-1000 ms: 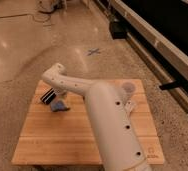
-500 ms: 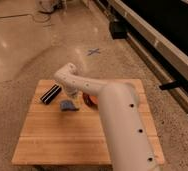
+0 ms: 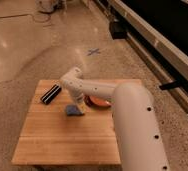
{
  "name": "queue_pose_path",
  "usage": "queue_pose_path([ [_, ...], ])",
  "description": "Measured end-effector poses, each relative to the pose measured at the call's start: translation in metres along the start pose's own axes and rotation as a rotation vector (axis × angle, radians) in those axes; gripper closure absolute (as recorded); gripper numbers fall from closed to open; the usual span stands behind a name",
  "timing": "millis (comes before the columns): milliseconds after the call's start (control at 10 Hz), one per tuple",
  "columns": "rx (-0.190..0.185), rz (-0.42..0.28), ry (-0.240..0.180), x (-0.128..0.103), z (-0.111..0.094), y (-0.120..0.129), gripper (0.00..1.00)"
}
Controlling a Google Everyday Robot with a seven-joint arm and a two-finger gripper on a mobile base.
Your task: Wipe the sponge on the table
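The light-blue sponge (image 3: 74,110) lies on the bamboo table (image 3: 62,135), a little left of the table's middle. My white arm reaches in from the lower right, and the gripper (image 3: 79,106) comes down at the sponge's right edge, touching or nearly touching it. The arm's wrist leaves most of the gripper in view.
A black bar with white stripes (image 3: 51,93) lies near the table's far left corner. An orange bowl (image 3: 99,101) sits just right of the gripper, partly behind the arm. A blue cross (image 3: 93,51) marks the floor beyond the table, and a dark wall runs along the right.
The gripper and the sponge have moved together to the right across the table, away from the black bar and closer to the orange bowl.
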Motion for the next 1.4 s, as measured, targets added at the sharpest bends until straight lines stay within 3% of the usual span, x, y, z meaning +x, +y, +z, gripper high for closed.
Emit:
queue_pose_path([
  [500,-0.016,-0.122,-0.025,-0.049,-0.001,0.035,0.97],
  [600,-0.013,-0.143,-0.026,-0.057,-0.001,0.037,0.91],
  [1100,0.011,-0.251,-0.049,-0.107,-0.004,0.034,0.39],
  [1300,0.028,-0.268,-0.062,-0.119,-0.006,0.024,0.23],
  [1400,0.04,-0.274,-0.072,-0.124,-0.007,0.017,0.2],
])
